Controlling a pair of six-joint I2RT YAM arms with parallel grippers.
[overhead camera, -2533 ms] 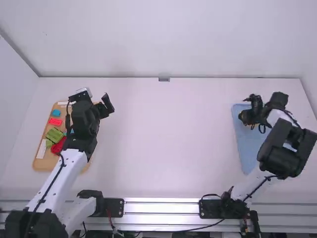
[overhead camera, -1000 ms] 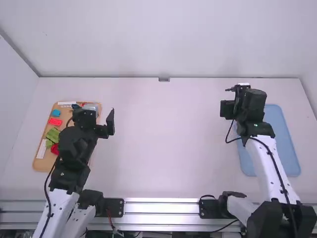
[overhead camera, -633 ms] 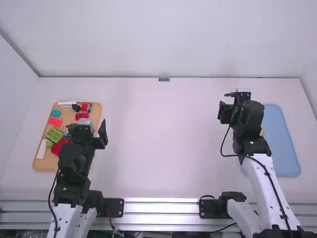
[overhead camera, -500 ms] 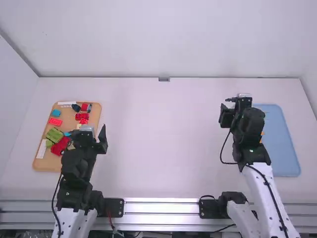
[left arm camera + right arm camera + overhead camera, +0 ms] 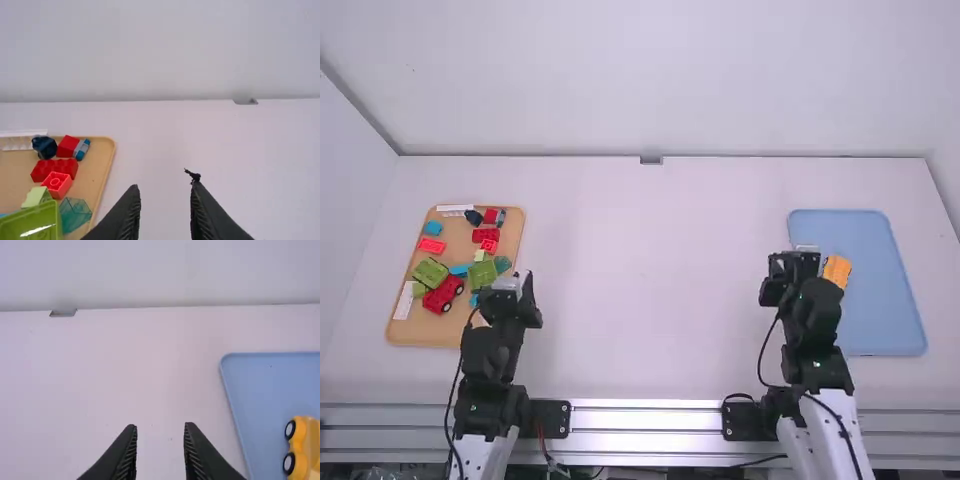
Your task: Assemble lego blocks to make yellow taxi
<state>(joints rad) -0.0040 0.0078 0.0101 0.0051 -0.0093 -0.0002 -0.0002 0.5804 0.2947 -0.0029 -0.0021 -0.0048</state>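
White tabletop (image 5: pixel 650 280) runs back to a plain white wall (image 5: pixel 650 80), with a small grey bracket (image 5: pixel 651 160) at their join. On the left lies a tan wooden tray (image 5: pixel 418 330) scattered with pieces: a red wheeled block (image 5: pixel 442 294), a lime-green block (image 5: pixel 430 271), a second green block (image 5: pixel 481 274), a clear teal block (image 5: pixel 76 212), a flat red brick (image 5: pixel 431 245), a small blue brick (image 5: pixel 434 228), and a studded red brick (image 5: pixel 486 235) near a dark blue piece (image 5: pixel 473 217).

Over to the right, the yellow toy car (image 5: pixel 837 270) sits inside a light blue tray (image 5: pixel 885 290), near its left edge. The right gripper (image 5: pixel 793 265) stands just left of it in the high view, covering a bit of the tray's rim.

In the high view the left gripper (image 5: pixel 507 288) and its arm mask the tan tray's near right corner. In the right wrist view the car is cut off at the edge, two dark wheels showing. Both wrist views show spread fingers, with a gap between each pair.

Between the trays stretches a broad run of tabletop, bounded by the wall behind and a silver rail (image 5: pixel 650 416) at the near side, while a black cable (image 5: pixel 761 362) loops out beside the right arm
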